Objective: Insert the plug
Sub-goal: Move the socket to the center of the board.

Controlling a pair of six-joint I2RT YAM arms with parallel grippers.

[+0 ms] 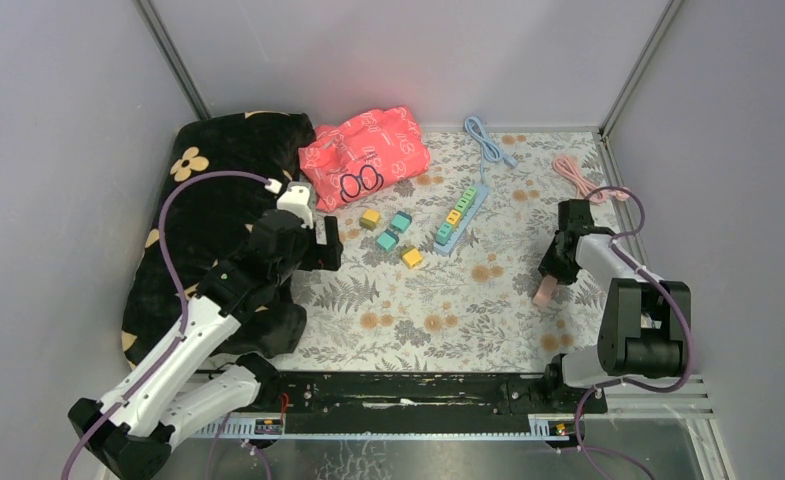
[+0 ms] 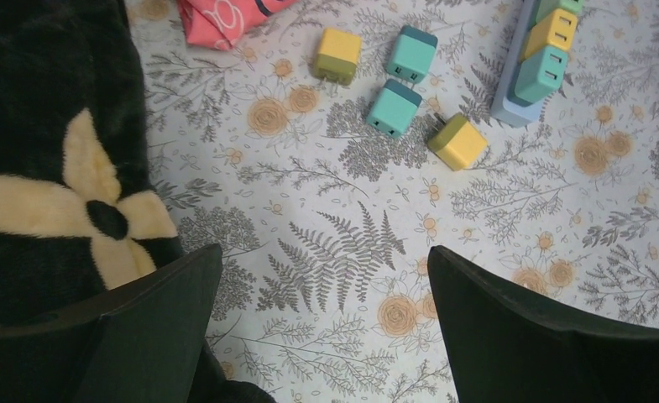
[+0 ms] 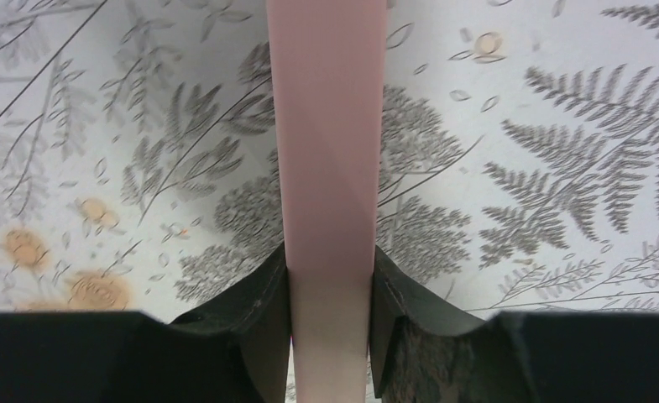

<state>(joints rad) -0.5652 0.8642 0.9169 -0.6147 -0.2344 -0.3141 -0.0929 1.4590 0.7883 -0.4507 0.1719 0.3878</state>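
1. Grey walls (image 1: 398, 50) close in a counter (image 1: 468, 320) covered with a fern-and-flower print cloth.
2. A black blanket (image 1: 218, 180) with yellow flowers lies along the left side, with a pink bag (image 1: 368, 150) just beside it at the back.
3. A light blue power strip (image 1: 461, 222) lies near the middle, already carrying several coloured cubes; its blue cable (image 1: 486, 140) runs toward the back wall.
4. Four loose cube plugs (image 2: 393, 107), two yellow and two teal, sit just left of the strip.
5. A pink cable (image 1: 578, 178) lies coiled at the back right.
6. The left end effector (image 2: 321, 277) hangs near the blanket's edge, spread wide with nothing between its fingers.
7. The right end effector (image 3: 329, 277) is clamped on a pink power strip, one finger pressed to each side.
8. That strip is at the right of the counter, well apart from the blue strip; whether it touches the cloth I cannot tell.
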